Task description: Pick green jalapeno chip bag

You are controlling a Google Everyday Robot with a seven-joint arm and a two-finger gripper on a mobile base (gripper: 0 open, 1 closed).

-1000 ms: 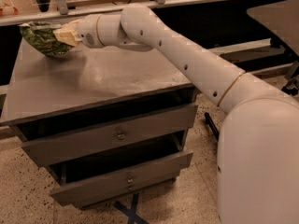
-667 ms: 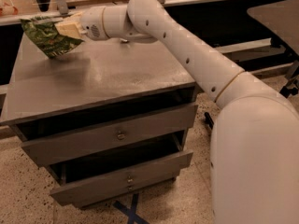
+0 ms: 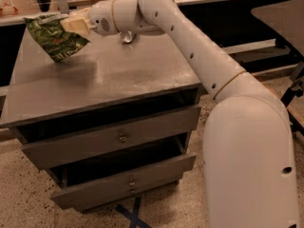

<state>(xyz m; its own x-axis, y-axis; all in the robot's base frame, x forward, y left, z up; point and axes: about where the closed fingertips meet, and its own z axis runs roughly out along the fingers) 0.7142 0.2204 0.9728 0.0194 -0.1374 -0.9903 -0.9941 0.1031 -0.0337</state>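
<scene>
The green jalapeno chip bag (image 3: 54, 38) is a wrinkly glossy dark-green bag with light markings. It hangs in the air above the far left part of the grey cabinet top (image 3: 114, 75). My gripper (image 3: 70, 23) is at the upper left, shut on the bag's upper right edge with its pale fingers. My white arm reaches in from the lower right across the cabinet.
The grey cabinet has two drawers (image 3: 118, 139), both pulled slightly open. A small metal can (image 3: 127, 36) stands on the top behind my wrist. A dark table (image 3: 285, 13) is at the upper right. The floor (image 3: 28, 198) is speckled.
My gripper has lifted the bag higher off the cabinet top; it now hangs clear of the surface.
</scene>
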